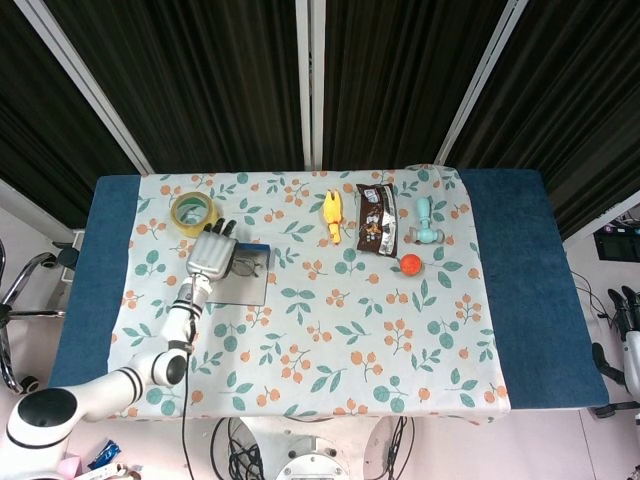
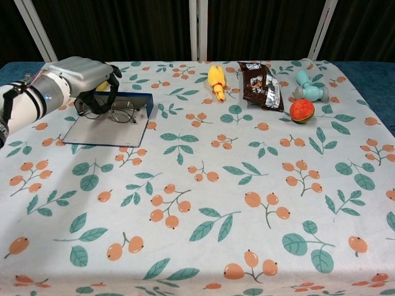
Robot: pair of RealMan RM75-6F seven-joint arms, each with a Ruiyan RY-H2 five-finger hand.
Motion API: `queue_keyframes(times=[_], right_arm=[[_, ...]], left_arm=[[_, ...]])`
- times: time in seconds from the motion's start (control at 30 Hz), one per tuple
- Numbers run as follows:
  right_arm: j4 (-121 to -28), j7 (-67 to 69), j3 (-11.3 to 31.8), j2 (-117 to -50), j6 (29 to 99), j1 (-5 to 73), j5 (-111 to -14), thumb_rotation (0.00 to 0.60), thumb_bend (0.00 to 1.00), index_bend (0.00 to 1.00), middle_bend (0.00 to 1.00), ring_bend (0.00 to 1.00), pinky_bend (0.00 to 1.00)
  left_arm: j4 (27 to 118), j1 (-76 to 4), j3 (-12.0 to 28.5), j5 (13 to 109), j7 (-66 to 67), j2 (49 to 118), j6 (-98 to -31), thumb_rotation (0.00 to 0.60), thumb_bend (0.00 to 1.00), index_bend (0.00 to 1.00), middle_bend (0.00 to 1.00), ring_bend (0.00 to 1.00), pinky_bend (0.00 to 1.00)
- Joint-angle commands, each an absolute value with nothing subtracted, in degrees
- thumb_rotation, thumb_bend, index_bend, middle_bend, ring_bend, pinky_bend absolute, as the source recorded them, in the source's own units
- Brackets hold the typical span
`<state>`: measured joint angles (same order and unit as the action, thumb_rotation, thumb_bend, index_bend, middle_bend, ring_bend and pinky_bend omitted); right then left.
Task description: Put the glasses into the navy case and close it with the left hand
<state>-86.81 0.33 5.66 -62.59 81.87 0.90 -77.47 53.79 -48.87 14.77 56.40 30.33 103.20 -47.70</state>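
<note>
A table under a white cloth [image 2: 203, 203] printed with orange berries and teal leaves, laid over a blue cover [image 1: 520, 290] that shows at both ends; black curtains [image 1: 210, 80] with pale vertical frame bars [image 1: 310, 80] close the room behind. No writing can be read on any object.

Left to right: a roll of yellow tape [image 1: 194, 212] lies just behind and left of the left hand [image 2: 86, 74]. The left hand is poised over the rear left corner of the navy case [image 2: 148, 117], fingers curled downward onto the glasses [image 2: 114, 112]; whether they actually grip the frame cannot be told. The navy case lies open and flat, its grey lining facing up, with the glasses resting inside it at its rear half, beneath and just right of the hand. Further right of the hand, along the far side of the table, lie a yellow rubber chicken [image 2: 216, 82], a dark brown snack packet [image 2: 260, 85], its print too small to read, a red-orange ball [image 2: 302, 110] and a teal dumbbell-shaped toy [image 2: 308, 87], the ball just in front of the toy. The right hand is off the table to the right.
</note>
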Motion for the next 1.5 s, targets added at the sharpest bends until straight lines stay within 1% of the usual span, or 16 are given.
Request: queue_keyframes(times=[0.03, 0.13, 0.23, 0.33, 0.43, 0.63, 0.83, 0.97, 1.1, 1.17, 1.27, 1.37, 1.5], right_arm=[[-86.77, 0.35, 5.63, -62.56, 81.66, 1.04, -77.52, 0.6, 0.32, 0.0, 0.0, 0.0, 0.0], [-86.89, 0.08, 5.64, -62.55, 81.48, 1.14, -77.39, 0.6, 0.32, 0.0, 0.0, 0.0, 0.0], [-87.18, -0.35, 5.66, -62.5, 81.37, 1.24, -77.26, 0.6, 0.32, 0.0, 0.0, 0.0, 0.0], [-87.4, -0.65, 5.64, -62.47, 81.2, 1.27, -77.01, 0.6, 0.32, 0.0, 0.0, 0.0, 0.0], [-87.66, -0.96, 5.61, -62.44, 81.03, 1.23, -76.65, 0.6, 0.35, 0.0, 0.0, 0.0, 0.0], [-88.21, -1.39, 5.58, -62.22, 80.98, 1.13, -76.24, 0.6, 0.35, 0.0, 0.0, 0.0, 0.0], [-88.57, -1.6, 5.44, -62.1, 81.08, 1.06, -76.34, 0.6, 0.35, 0.0, 0.0, 0.0, 0.0], [-88.57, -1.65, 5.38, -62.13, 80.91, 1.05, -76.14, 0.6, 0.35, 0.0, 0.0, 0.0, 0.0], [-88.29, -1.62, 5.4, -62.34, 80.67, 1.19, -76.03, 0.6, 0.35, 0.0, 0.0, 0.0, 0.0], [-88.15, -1.62, 5.41, -62.46, 80.59, 1.26, -76.05, 0.6, 0.35, 0.0, 0.0, 0.0, 0.0], [-87.97, -1.62, 5.42, -62.76, 80.71, 1.35, -76.26, 0.6, 0.35, 0.0, 0.0, 0.0, 0.0], [-88.12, -1.88, 5.32, -62.91, 81.07, 1.35, -76.73, 0.6, 0.35, 0.0, 0.0, 0.0, 0.0], [-88.46, -2.02, 5.31, -63.01, 82.26, 1.17, -77.67, 0.6, 0.35, 0.0, 0.0, 0.0, 0.0]], left_arm=[[53.67, -49.06, 15.0, 55.91, 30.57, 103.22, -47.83, 0.6, 0.54, 0.69, 0.11, 0.09, 0.22], [53.74, -49.05, 14.92, 55.74, 30.3, 103.07, -47.8, 0.6, 0.53, 0.66, 0.11, 0.08, 0.22], [53.96, -49.1, 14.55, 56.11, 29.7, 102.73, -47.46, 0.6, 0.53, 0.59, 0.1, 0.08, 0.22], [54.07, -49.1, 14.22, 56.73, 28.67, 102.52, -47.25, 0.6, 0.51, 0.47, 0.09, 0.08, 0.22], [53.98, -49.08, 14.03, 57.35, 27.7, 102.52, -47.44, 0.6, 0.5, 0.37, 0.08, 0.09, 0.22], [54.31, -48.78, 13.47, 58.62, 26.51, 102.31, -48.35, 0.6, 0.49, 0.23, 0.07, 0.09, 0.22], [56.54, -47.97, 13.25, 60.08, 25.37, 101.21, -50.58, 0.6, 0.48, 0.18, 0.07, 0.09, 0.22], [63.1, -45.8, 12.96, 62.05, 24.98, 98.0, -55.42, 0.6, 0.46, 0.17, 0.07, 0.09, 0.22], [73.41, -42.23, 10.92, 64.2, 25.45, 92.67, -59.77, 0.6, 0.37, 0.17, 0.07, 0.09, 0.22], [77.79, -40.42, 9.22, 65.45, 25.66, 90.37, -61.37, 0.6, 0.27, 0.17, 0.07, 0.09, 0.22], [83.54, -37.4, 5.42, 67.89, 26.07, 87.21, -63.32, 0.6, 0.15, 0.17, 0.07, 0.09, 0.22], [85.36, -35.3, 3.32, 69.22, 25.54, 86.66, -64.84, 0.6, 0.08, 0.15, 0.07, 0.09, 0.21], [84.02, -33.94, 1.74, 69.5, 24.1, 87.55, -64.12, 0.6, 0.05, 0.09, 0.06, 0.08, 0.21]])
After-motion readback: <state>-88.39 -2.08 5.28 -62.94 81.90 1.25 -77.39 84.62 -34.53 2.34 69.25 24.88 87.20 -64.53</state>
